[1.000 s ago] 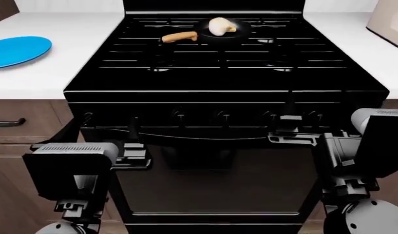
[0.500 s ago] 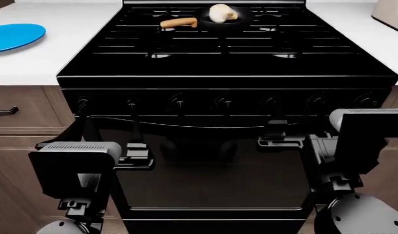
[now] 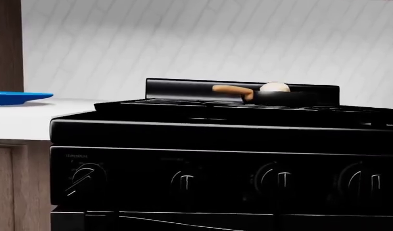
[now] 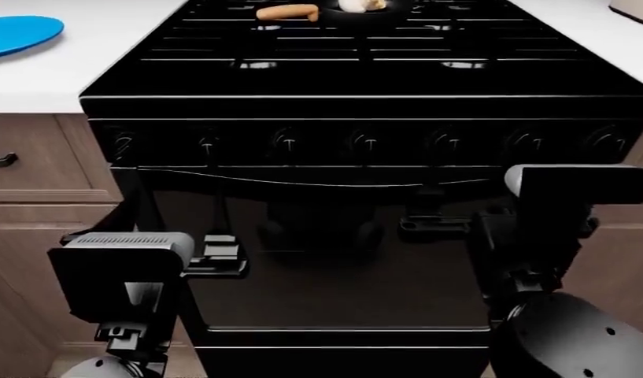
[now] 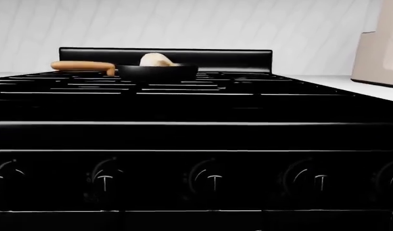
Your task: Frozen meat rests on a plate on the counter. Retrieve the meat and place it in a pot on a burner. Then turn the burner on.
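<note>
Two arms of mine hang low in front of the stove (image 4: 363, 71), a wide black range that fills most of the head view. White counter (image 4: 48, 75) runs off to both sides of it, over brown wooden cabinets (image 4: 38, 181) with a dark handle showing at the left. Across the stove's front panel sits a row of knobs (image 4: 367, 143); in the left wrist view the far-left one (image 3: 82, 177) is tilted off upright while the others beside it stand straight. My left gripper (image 4: 214, 256) and right gripper (image 4: 439, 226) both sit below that row, against the dark oven door, and I cannot tell how far apart either pair of jaws stands. Nothing is held by either.

On the left counter, well apart from the stove, lies the blue plate (image 4: 19, 33), bare. At the back of the cooktop rests the pan (image 5: 156, 73), its wooden handle (image 5: 82, 65) pointing toward the plate's side. Inside the pan sits the pale meat (image 5: 156, 59), its top rising above the rim.
</note>
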Available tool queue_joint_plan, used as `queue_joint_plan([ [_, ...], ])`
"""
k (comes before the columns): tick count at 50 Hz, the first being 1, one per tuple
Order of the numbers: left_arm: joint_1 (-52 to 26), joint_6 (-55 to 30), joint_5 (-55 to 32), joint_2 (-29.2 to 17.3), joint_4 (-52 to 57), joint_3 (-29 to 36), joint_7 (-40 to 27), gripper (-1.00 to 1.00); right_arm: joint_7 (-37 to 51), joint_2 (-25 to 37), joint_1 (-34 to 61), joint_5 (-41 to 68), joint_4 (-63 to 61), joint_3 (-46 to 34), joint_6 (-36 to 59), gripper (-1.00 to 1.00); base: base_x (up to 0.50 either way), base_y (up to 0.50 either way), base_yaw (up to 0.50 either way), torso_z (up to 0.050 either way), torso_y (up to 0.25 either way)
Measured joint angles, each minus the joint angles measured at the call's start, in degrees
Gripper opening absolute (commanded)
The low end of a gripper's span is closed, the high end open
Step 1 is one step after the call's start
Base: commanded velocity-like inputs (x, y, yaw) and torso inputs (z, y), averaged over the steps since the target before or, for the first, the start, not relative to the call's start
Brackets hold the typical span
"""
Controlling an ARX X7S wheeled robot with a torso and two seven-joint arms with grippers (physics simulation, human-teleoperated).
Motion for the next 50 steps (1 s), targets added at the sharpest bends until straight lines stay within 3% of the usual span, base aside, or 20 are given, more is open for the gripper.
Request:
queue_joint_plan([
  [4,0.16,0.29,-0.12,0.03,-0.22,-0.07,0.13,1.0,0.28,-0.41,1.05,0.54,0.75,-0.19,0.66,1.0,0.0,0.0,0.0,-0.05,0.0],
  [21,1.42,2.88,-2.23,0.61,-1.34,-0.84,1.77,1.0,0.51,-1.36,5.45,2.13,4.98,-0.49,2.66,1.0,0.0,0.0,0.0,0.0,0.0],
  [50,2.03,5.03,-2.9,1.25,-3.12,-0.9,2.99,1.0,-4.43,-0.82,9.67,-4.2,14.97,-6.26,0.32,1.0,0.0,0.0,0.0,0.0,0.0],
])
